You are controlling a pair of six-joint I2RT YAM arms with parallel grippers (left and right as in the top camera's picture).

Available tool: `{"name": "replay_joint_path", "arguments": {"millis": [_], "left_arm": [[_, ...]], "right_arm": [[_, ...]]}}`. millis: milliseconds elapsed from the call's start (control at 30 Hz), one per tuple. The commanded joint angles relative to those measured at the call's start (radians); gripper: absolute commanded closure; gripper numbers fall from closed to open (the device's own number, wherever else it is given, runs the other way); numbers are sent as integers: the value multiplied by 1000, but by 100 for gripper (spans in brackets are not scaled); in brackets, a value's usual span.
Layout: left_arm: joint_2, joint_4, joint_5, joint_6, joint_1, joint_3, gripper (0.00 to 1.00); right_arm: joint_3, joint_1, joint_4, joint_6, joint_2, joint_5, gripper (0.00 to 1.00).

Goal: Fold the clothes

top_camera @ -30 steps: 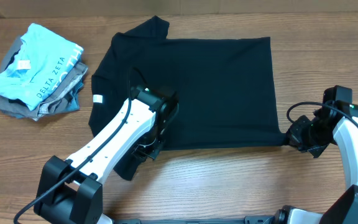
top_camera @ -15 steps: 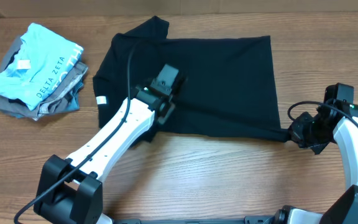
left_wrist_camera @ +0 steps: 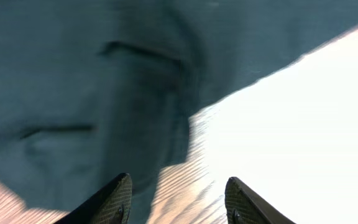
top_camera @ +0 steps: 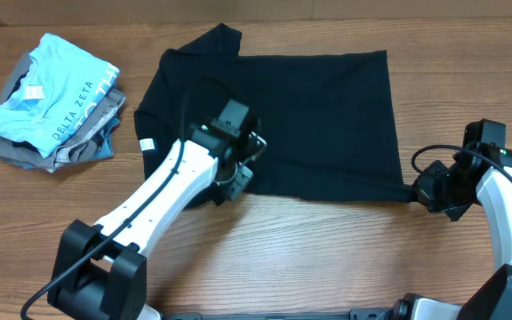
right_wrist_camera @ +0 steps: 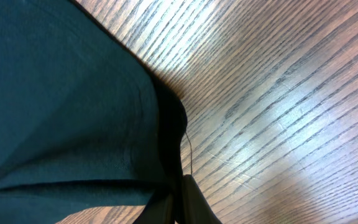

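A black T-shirt [top_camera: 318,116] lies spread across the middle of the table, its lower edge running from under my left arm to the right. My left gripper [top_camera: 241,178] hovers at the shirt's lower left edge. In the left wrist view this gripper [left_wrist_camera: 176,199] is open, with only the shirt's edge [left_wrist_camera: 73,74] and bare wood below it. My right gripper [top_camera: 425,188] is shut on the shirt's lower right corner. The right wrist view shows its jaws [right_wrist_camera: 178,199] pinched on the dark cloth [right_wrist_camera: 61,106].
A pile of folded clothes [top_camera: 56,102], light blue on top, sits at the far left. A white tag [top_camera: 142,142] shows at the shirt's left side. Wooden table [top_camera: 327,258] lies in front of the shirt.
My left gripper carried the shirt's lower left part up onto the shirt, opened and let go, then drew back toward the lower edge. The right gripper kept its hold and stayed put.
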Motion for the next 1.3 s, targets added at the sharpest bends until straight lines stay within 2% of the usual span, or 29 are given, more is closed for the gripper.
{"name": "replay_joint_path", "arguments": {"millis": [0,167,233,400,667,767,933,1067,1267], "left_arm": [[2,48,9,39,-34,-78,44],[14,172,-32,30,-40,-183,55],[19,193,-59,18,-40,-197,56],[54,205,-108,23,-40,-208,62],[223,246,-195,38,-40,-209,70],[243,254,-210,29,-40,-209,71],[241,261,-217,11,-40,-208,80],[240,247,-217,-14,-40,-206,96],[209,82,-197,-124,-41,-124,96]], "right_arm": [[23,0,2,1,-12,17,96],[23,0,4,1,-12,17,96],[23,0,3,2,-12,17,96],[23,0,4,2,-12,17,96],[23,0,3,2,-12,17,96],[23,0,0,1,-12,17,96],[23,0,-7,1,-12,18,96],[23,0,-8,1,-12,18,96],[23,0,-13,0,-12,43,96]]}}
